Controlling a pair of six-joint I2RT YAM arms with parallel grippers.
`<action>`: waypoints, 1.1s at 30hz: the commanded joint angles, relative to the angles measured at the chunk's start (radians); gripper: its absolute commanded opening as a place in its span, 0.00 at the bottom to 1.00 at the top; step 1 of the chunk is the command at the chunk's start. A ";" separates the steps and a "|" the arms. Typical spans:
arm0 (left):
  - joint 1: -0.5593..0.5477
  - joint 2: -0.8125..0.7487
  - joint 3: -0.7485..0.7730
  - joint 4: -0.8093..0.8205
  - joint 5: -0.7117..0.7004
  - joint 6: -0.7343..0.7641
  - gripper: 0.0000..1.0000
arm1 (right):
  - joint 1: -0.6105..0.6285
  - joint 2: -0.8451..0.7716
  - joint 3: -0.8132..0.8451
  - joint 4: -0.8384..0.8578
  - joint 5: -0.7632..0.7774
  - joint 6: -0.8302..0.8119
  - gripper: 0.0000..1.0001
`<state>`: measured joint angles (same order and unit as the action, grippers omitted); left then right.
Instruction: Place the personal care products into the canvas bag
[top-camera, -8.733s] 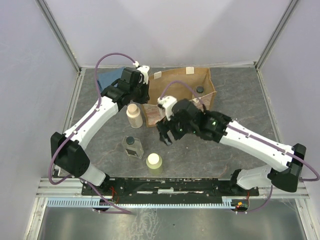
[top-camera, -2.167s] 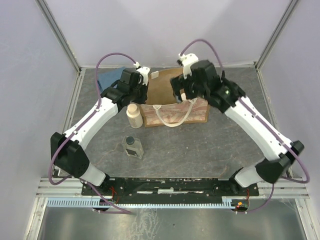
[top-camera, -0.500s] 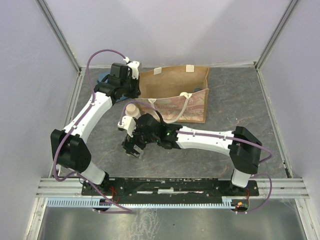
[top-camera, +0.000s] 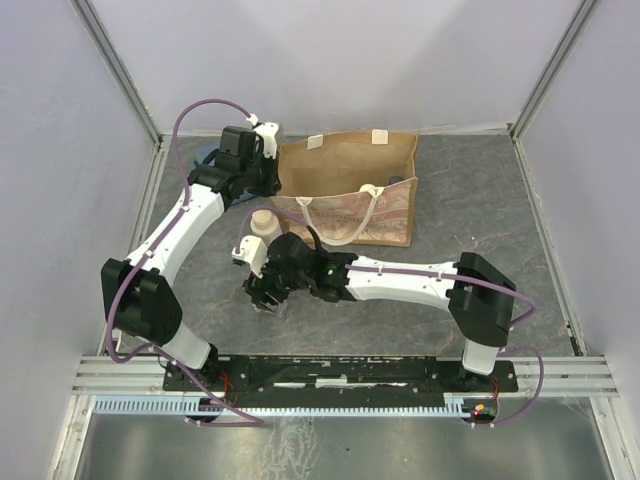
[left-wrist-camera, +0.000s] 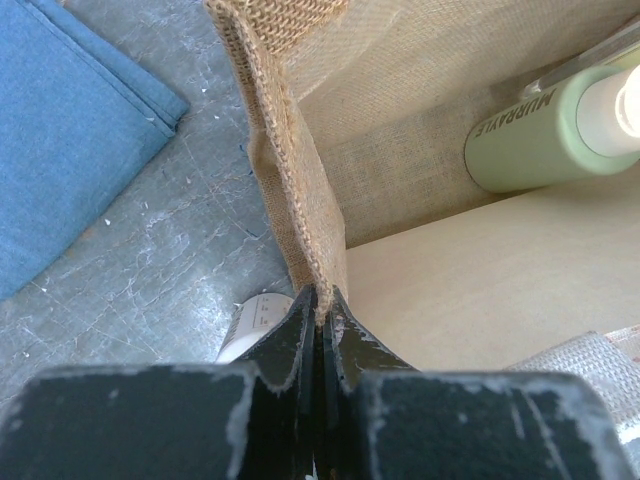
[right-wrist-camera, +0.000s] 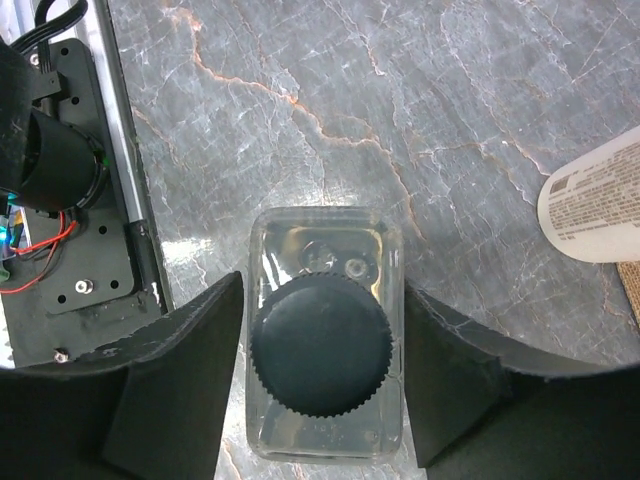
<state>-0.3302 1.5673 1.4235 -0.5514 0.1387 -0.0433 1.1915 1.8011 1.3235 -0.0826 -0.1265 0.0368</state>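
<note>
Green bottle (left-wrist-camera: 530, 135) in bag (top-camera: 390, 212); beige bottle (top-camera: 263, 221), clear bottle (right-wrist-camera: 325, 350) outside it, to go; right pincer (right-wrist-camera: 322, 305) wide astride the latter; left pincer (left-wrist-camera: 320, 312) clamping bag rim.

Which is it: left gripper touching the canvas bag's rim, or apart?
Touching. Left wrist view: the left gripper pinches the canvas bag at its rim, jaws closed on the edge.

Pale lilac walls (top-camera: 350, 60) enclose a grey marbled tabletop (top-camera: 480, 200), evenly lit.
</note>
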 joint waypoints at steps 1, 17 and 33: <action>0.017 -0.042 -0.005 0.000 0.001 -0.009 0.03 | 0.008 0.003 0.000 0.039 0.032 -0.002 0.64; 0.020 -0.042 -0.002 0.001 0.006 -0.009 0.03 | 0.005 -0.100 0.026 -0.098 0.151 0.060 0.00; 0.019 -0.059 -0.029 -0.005 0.030 -0.042 0.03 | -0.055 -0.262 0.596 -0.823 0.463 0.260 0.00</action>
<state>-0.3244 1.5555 1.4094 -0.5438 0.1608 -0.0563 1.1713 1.6646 1.6905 -0.8490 0.1932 0.2451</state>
